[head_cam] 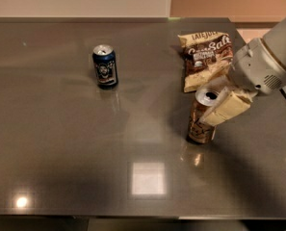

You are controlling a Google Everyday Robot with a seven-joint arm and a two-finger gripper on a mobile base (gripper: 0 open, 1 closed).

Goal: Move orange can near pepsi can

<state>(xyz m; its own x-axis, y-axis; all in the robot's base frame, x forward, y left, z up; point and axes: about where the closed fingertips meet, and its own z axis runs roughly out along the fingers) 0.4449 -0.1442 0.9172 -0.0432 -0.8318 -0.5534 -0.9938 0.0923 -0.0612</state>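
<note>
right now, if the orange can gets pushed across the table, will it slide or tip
The orange can is tall and narrow, with the gripper at its upper part, so a high push may tip it. The table looks glossy, so it likely slides easily. Its top looks opened; it might spill.
</note>
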